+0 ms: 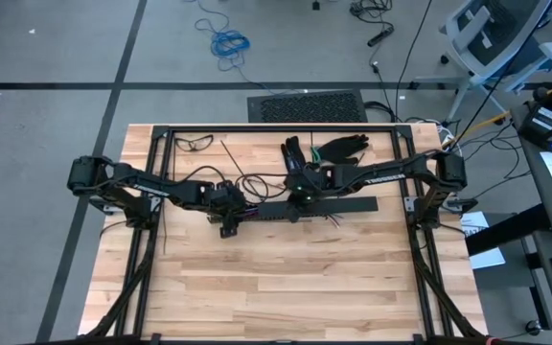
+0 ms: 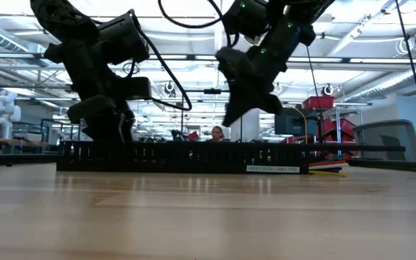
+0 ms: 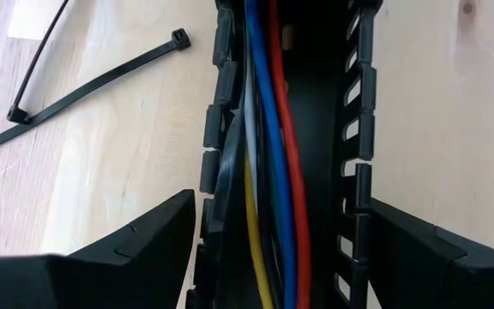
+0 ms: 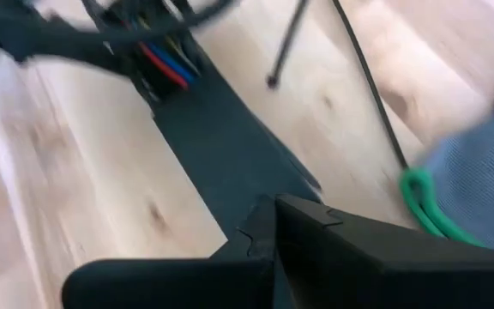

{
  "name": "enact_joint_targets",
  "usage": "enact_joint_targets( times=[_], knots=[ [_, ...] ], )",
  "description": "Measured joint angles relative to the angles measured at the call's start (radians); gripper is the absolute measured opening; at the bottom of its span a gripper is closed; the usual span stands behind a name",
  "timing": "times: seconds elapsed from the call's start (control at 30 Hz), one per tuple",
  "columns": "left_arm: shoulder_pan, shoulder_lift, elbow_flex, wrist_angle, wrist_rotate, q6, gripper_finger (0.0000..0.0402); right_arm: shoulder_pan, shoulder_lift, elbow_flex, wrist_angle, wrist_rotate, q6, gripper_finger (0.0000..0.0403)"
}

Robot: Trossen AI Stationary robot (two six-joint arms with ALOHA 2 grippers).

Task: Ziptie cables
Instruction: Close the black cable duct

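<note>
The cables [image 3: 273, 154], blue, red, yellow and white, lie lengthwise inside the black slotted rail [image 1: 343, 205] at the table's middle. Their ends show at the rail's mouth [image 4: 165, 64]. My left gripper [image 3: 281, 206] straddles the rail's left end [image 1: 228, 218], one finger on each side. My right gripper [image 4: 273, 215] is shut and hangs just above the rail's middle [image 2: 231, 119], with nothing seen between its fingers. Loose zipties [image 3: 101, 81] lie flat on the wood beyond the rail [image 1: 236, 158]. My left gripper has the rail between its two fingers, one finger [image 3: 157, 245] against each slotted side wall [image 3: 208, 206]. The fingers come slanting down from the table's left and lie across the rail. The rail rests flat on the table, with the cables running between the fingers.
A black glove [image 1: 343, 147] and a green wire [image 4: 423, 202] lie behind the rail at the far right. A black frame [image 1: 257, 127] edges the table's far side and both arm bases. Bare wood [image 1: 276, 287] fills the near half. A person [image 2: 215, 132] shows far behind.
</note>
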Motion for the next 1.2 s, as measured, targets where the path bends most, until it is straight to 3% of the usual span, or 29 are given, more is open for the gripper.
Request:
enact_joint_targets(
  times=[0.17, 0.57, 0.9, 1.2],
  knots=[
    [0.000, 0.000, 0.000, -0.001, 0.000, 0.000, 0.0292, 0.000, 0.008, 0.003, 0.056, -0.020, 0.033, 0.0000],
    [0.000, 0.000, 0.000, -0.002, 0.000, 0.001, 0.0292, 0.024, 0.008, 0.002, -0.224, 0.035, 0.017, 0.0000],
    [0.000, 0.000, 0.000, -0.004, -0.013, 0.001, 0.0271, 0.058, 0.008, 0.002, -0.245, 0.036, 0.013, 0.0000],
    [0.000, 0.000, 0.000, -0.057, 0.038, 0.000, 0.0269, 0.058, 0.008, 0.002, -0.243, 0.034, 0.019, 0.0000]
  ],
)
